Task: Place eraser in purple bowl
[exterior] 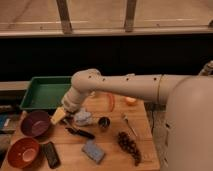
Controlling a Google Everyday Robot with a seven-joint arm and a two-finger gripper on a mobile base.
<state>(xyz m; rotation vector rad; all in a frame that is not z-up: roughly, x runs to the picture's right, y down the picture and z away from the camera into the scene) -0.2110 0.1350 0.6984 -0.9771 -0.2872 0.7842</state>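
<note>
eraser (50, 154): table's front-left corner, lying flat
gripper (59, 116): jaws part open, empty, by purple bowl's (35, 123) right rim
table (112, 162): wood; dark wall (125, 55) behind

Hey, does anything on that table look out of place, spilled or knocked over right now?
Nothing stands out. The purple bowl and the red-orange bowl sit upright, the eraser lies flat beside the red-orange one, and nothing looks spilled. The gripper hangs by the purple bowl's rim, apart from the eraser.
</note>
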